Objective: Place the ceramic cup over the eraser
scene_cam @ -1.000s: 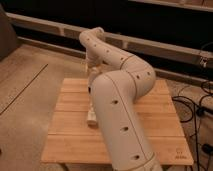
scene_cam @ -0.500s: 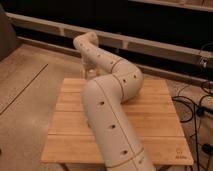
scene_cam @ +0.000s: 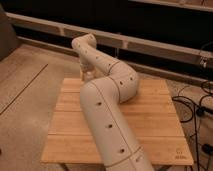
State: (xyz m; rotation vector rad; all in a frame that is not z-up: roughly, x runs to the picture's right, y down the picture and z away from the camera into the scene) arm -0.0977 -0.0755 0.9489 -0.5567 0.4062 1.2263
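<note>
Since 1 second ago the gripper [scene_cam: 86,75] has been moved only a little near the far left edge of the wooden table [scene_cam: 155,125], and has been lowered slightly. At the far edge the gripper is hung below the wrist, pointing down, raised clear of the boards. Whether it is released or clenched cannot be told, and nothing can be made out as held or touched. Only a pale shape is seen at its tip, and it cannot be told apart from the gripper itself. The ceramic cup and the eraser cannot be made out, so their place, long axis and direction cannot be told. Much of the table's middle is covered by the arm. Dark cables [scene_cam: 200,107] are seen on the floor to the right of the table
</note>
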